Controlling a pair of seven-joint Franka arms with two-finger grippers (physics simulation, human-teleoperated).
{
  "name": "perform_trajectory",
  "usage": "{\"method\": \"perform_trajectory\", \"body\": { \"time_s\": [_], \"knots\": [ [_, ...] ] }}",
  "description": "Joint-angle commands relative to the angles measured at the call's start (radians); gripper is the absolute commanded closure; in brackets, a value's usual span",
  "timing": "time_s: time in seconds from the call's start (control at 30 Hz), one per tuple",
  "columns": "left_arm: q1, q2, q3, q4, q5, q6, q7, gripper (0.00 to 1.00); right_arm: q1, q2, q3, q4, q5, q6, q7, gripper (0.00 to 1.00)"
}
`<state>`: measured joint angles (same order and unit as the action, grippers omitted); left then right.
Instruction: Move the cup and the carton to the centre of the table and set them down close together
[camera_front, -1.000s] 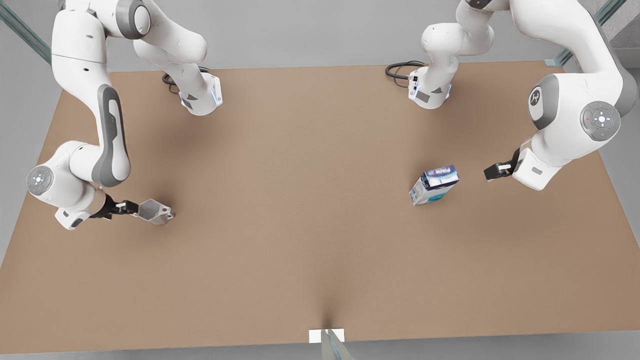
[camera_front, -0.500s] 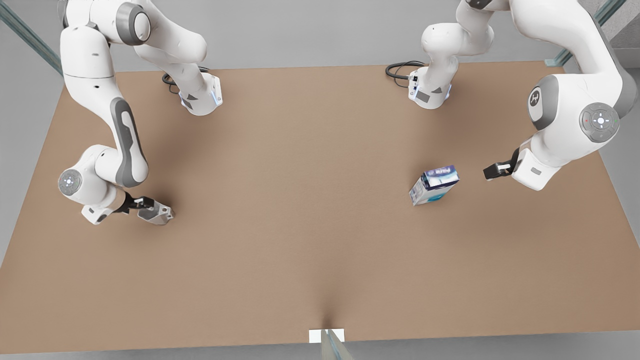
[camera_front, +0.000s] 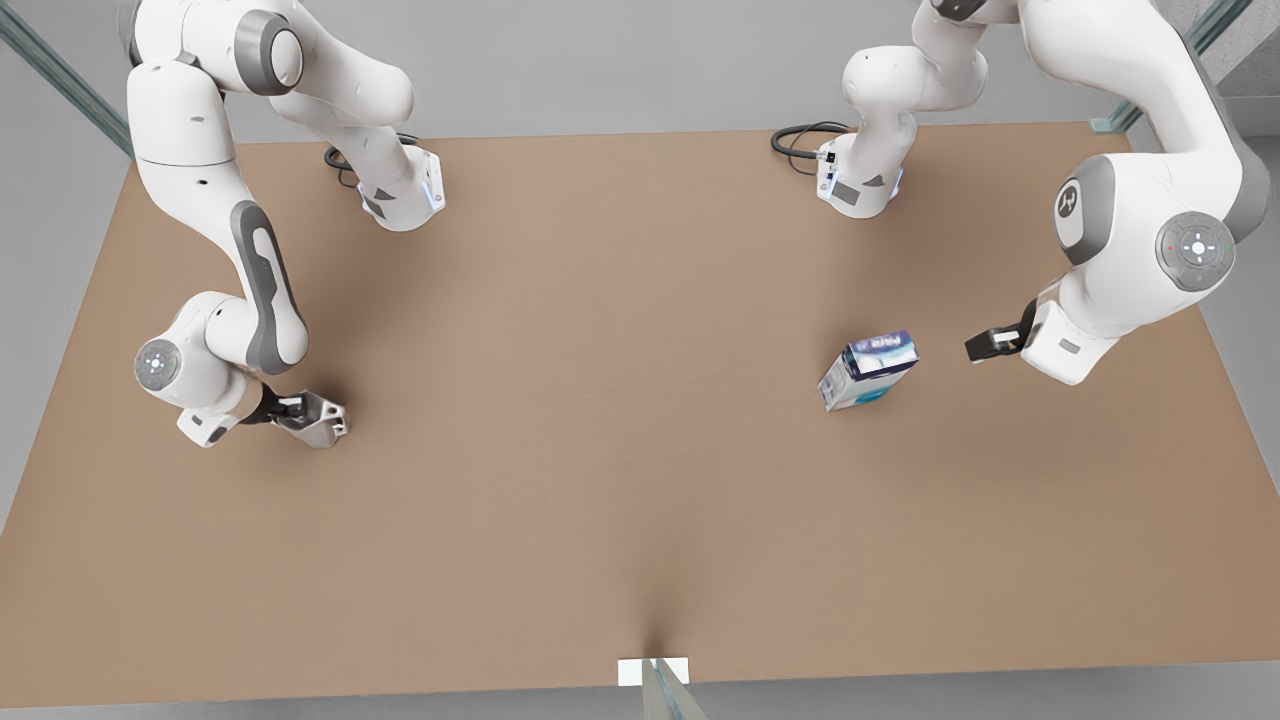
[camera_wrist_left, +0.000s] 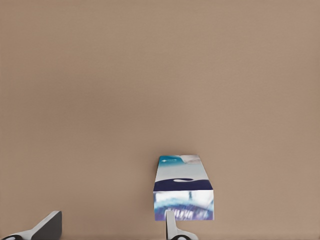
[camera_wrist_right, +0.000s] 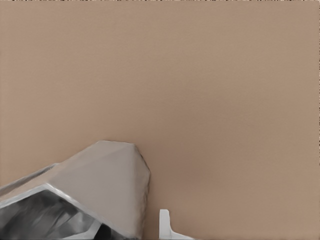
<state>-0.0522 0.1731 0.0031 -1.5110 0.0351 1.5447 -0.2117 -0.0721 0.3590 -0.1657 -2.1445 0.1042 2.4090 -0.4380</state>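
my right gripper (camera_front: 287, 409): at the front view's left, fingers either side of cup (camera_front: 320, 419) wall, grip unclear | my left gripper (camera_front: 978, 346): spread, near carton (camera_front: 868, 370), apart | both on table (camera_front: 600, 450), well apart

The faceted pale grey cup (camera_wrist_right: 107, 187) sits close before the camera on the bare brown table (camera_wrist_right: 210, 90), its angular rim and shadowed inside nearest, with one white fingertip (camera_wrist_right: 165, 222) of the right gripper just beside its wall.
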Motion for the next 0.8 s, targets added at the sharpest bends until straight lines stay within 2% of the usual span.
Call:
{"method": "perform_trajectory", "body": {
  "time_s": [0.0,0.4,0.47,0.77],
  "knots": [
    [0.000,0.000,0.000,0.000,0.000,0.000,0.000,0.00,0.000,0.000,0.000,0.000,0.000,-0.002,-0.001,0.79],
    [0.000,0.002,0.000,0.000,-0.001,0.000,-0.002,0.00,0.028,-0.002,0.000,0.029,0.000,-0.028,0.001,0.79],
    [-0.006,0.026,-0.005,0.011,0.000,-0.049,-0.003,0.00,0.041,-0.003,0.002,0.048,0.000,-0.048,0.004,0.79],
    [-0.041,-0.044,-0.009,-0.035,-0.004,-0.041,-0.106,0.00,0.153,-0.012,0.005,0.144,0.000,-0.165,0.191,0.79]
  ]
}}
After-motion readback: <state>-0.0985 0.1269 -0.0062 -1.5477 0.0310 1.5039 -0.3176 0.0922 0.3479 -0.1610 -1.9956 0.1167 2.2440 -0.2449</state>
